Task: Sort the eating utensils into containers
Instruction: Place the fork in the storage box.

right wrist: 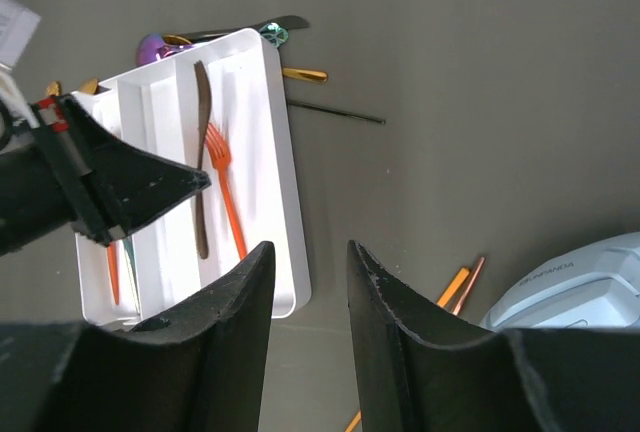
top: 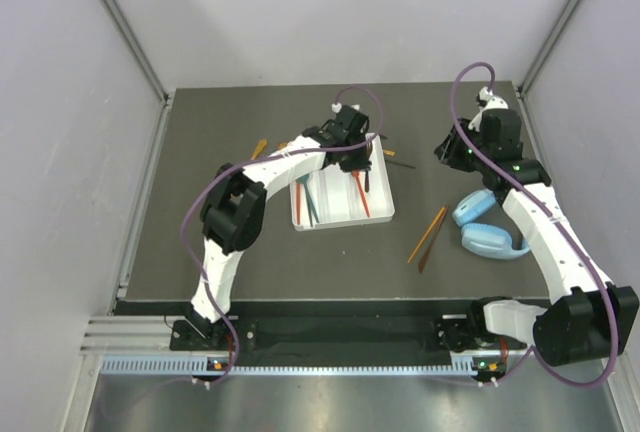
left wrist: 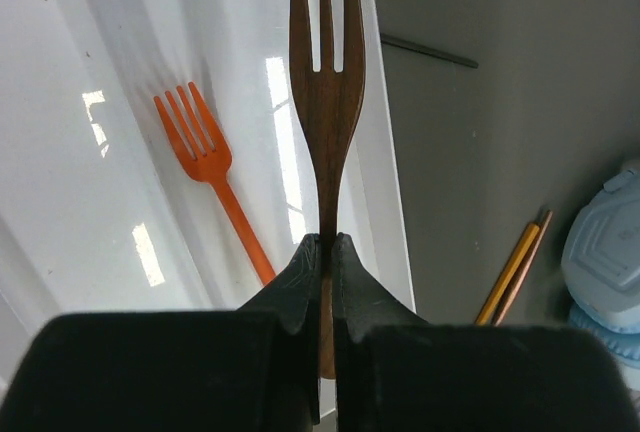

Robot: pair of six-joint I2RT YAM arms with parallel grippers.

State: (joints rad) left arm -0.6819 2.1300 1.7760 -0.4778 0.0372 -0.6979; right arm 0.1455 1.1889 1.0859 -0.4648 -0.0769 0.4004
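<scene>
The left arm point(top: 290, 157) and right arm point(top: 550, 237) are alike, with white links joined by bulky black joint housings. A thin purple cable point(top: 454, 102) trails back from behind each end effector. The left end effector point(left wrist: 328, 242) is matte black and wedge-shaped, and the right end effector point(right wrist: 308, 252) has the same black, curved fingers.

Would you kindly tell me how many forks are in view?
2. A brown fork is clamped in the left tool over the white tray; an orange fork lies in that tray. More may be hidden.
</scene>
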